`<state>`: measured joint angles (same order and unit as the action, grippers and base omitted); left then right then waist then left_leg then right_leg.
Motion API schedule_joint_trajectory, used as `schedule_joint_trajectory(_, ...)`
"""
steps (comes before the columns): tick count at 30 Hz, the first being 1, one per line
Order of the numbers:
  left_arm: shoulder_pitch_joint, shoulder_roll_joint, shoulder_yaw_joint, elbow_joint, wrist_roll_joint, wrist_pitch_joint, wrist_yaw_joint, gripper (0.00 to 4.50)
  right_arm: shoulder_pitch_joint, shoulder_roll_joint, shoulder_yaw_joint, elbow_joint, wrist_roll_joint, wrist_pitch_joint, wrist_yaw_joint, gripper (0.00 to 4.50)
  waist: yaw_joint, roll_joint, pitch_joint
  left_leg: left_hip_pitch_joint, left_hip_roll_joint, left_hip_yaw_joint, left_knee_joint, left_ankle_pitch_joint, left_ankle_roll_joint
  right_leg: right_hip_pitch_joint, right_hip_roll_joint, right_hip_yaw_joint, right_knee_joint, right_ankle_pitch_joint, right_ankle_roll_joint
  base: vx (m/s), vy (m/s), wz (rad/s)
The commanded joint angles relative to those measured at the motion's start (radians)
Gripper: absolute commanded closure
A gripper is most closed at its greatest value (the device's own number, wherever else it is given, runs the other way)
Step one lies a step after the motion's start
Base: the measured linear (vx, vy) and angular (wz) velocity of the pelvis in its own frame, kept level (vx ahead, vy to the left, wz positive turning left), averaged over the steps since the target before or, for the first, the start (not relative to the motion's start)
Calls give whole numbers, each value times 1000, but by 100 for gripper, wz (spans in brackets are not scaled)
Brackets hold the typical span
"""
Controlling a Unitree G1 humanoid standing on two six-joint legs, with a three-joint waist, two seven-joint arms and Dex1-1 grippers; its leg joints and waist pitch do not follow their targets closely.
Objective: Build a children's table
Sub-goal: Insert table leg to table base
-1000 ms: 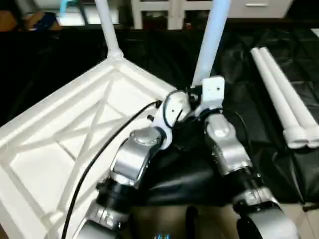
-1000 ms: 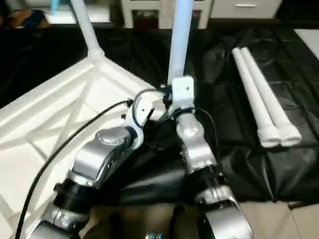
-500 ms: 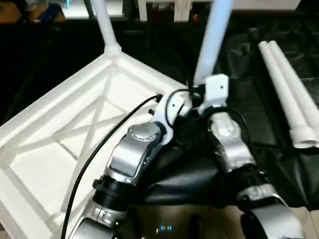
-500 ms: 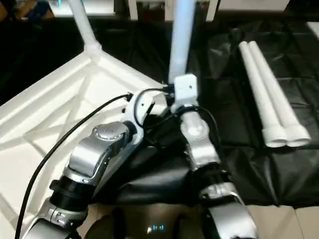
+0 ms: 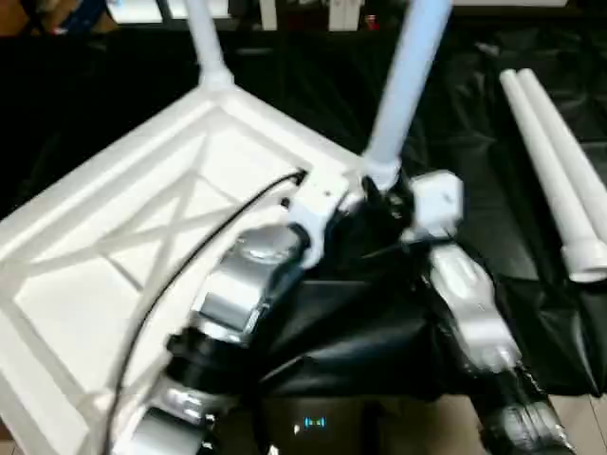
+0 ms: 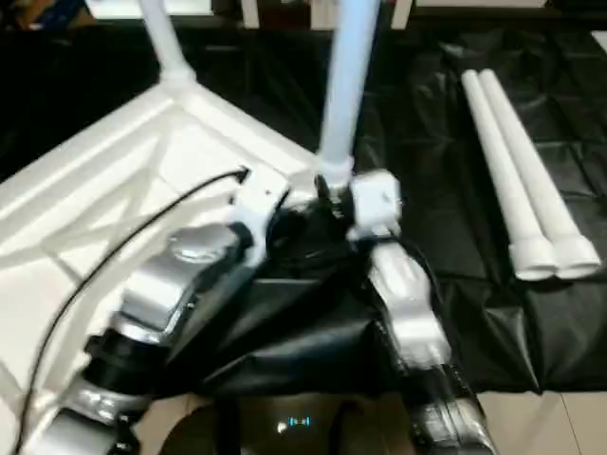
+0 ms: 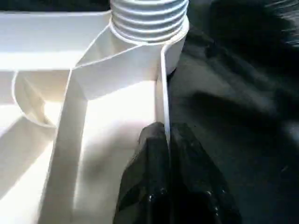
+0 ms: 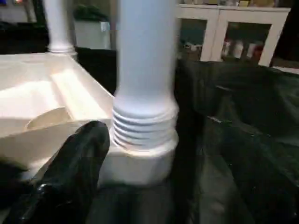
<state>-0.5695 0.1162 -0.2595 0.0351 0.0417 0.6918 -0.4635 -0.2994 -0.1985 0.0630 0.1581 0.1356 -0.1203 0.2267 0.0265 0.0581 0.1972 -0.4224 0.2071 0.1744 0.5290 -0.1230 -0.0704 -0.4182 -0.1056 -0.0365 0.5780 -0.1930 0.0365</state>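
The children's table top (image 5: 123,237) lies upside down, X-ribs showing. Two white legs stand upright in its corner sockets: a far one (image 5: 206,47) and a near one (image 5: 406,85), whose threaded base (image 8: 145,126) sits in its socket. My left gripper (image 7: 164,133) is shut on the thin rim wall (image 7: 163,84) just short of that socket. The right gripper (image 5: 384,194) is open beside the near leg's base. One black finger (image 8: 74,168) stands just off the socket, and the other finger shows dark against the black cloth on the right.
Two loose legs (image 5: 555,171) lie side by side on the crumpled black cloth (image 5: 474,123) to the right. A black cable (image 5: 218,237) runs along my left forearm over the top. White cabinets (image 8: 229,32) stand at the back.
My right wrist has barely moved, still beside the near leg, and its fingers have spread. The left gripper stays on the rim. The camera has tilted slightly.
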Motion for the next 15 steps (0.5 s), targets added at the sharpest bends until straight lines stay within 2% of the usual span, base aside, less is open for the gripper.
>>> schedule_joint_trajectory(1, 53, 60, -57, 14, 19, -105, -105, 450, 33, -32, -7, -115, 82, 70, 68, 20, 1, -19, -85, 24, -3, 8, -35, -89, 144, 57, -7, 13, -44, 102, -225, 0, 0, 0)
schedule_joint_trajectory(2, 64, 87, -75, 4, 17, -136, -145, 450, 47, -51, -14, -143, 111, 97, 92, 20, 3, -17, -83, 29, -1, 9, -36, -118, 139, 56, -8, 15, -50, 52, -224, 0, 0, 0)
schedule_joint_trajectory(3, 81, 123, -95, -11, 12, -164, -197, 450, 66, -84, -24, -180, 159, 140, 133, 20, 3, -16, -82, 29, 1, 9, -39, -130, 131, 54, -9, 17, -49, 21, -230, 0, 0, 0)
schedule_joint_trajectory(4, 99, 162, -116, -27, 9, -219, -254, 450, 81, -130, -35, -204, 192, 182, 181, 20, 5, -12, -83, 33, 3, 10, -38, -135, 127, 51, -9, 18, -50, 10, -232, 0, 0, 0)
schedule_joint_trajectory(5, 129, 220, -143, -61, -14, -277, -351, 450, 97, -217, -55, -229, 224, 227, 274, 20, 6, -12, -85, 33, 3, 7, -38, -133, 127, 55, -8, 18, -50, 8, -236, 0, 0, 0)
schedule_joint_trajectory(7, 144, 249, -157, -77, -23, -302, -393, 450, 108, -269, -65, -245, 243, 264, 335, 20, 12, -4, -88, 40, 6, 11, -34, -107, 129, 51, -7, 20, -45, 53, -252, 0, 0, 0)
schedule_joint_trajectory(8, 164, 276, -168, -95, -45, -335, -448, 450, 122, -337, -77, -267, 277, 286, 431, 20, 18, -2, -90, 41, 6, 12, -31, -92, 137, 51, -7, 20, -40, 80, -269, 0, 0, 0)
schedule_joint_trajectory(9, 164, 276, -168, -95, -45, -335, -448, 450, 122, -337, -77, -267, 277, 286, 431, 20, 20, -5, -93, 37, 6, 13, -28, -75, 148, 55, -8, 19, -35, 108, -277, 0, 0, 0)
schedule_joint_trajectory(11, 174, 289, -178, -91, -56, -375, -468, 450, 138, -379, -91, -302, 344, 341, 508, 20, 21, -6, -94, 36, 5, 15, -25, -71, 163, 55, -9, 18, -32, 114, -287, 0, 0, 0)
schedule_joint_trajectory(12, 181, 299, -189, -89, -57, -402, -482, 450, 145, -412, -91, -320, 403, 394, 568, 20, 22, -8, -94, 35, 5, 15, -24, -77, 171, 56, -11, 19, -32, 109, -291, 0, 0, 0)
schedule_joint_trajectory(13, 182, 300, -191, -87, -56, -408, -485, 450, 145, -420, -90, -321, 411, 402, 582, 20, 23, -9, -94, 36, 6, 15, -24, -81, 175, 56, -11, 19, -33, 103, -292, 0, 0, 0)
schedule_joint_trajectory(15, 184, 304, -201, -80, -51, -435, -499, 450, 142, -457, -78, -328, 458, 444, 656, 20, 26, -16, -93, 35, 8, 17, -23, -99, 181, 54, -15, 22, -36, 53, -291, 0, 0, 0)
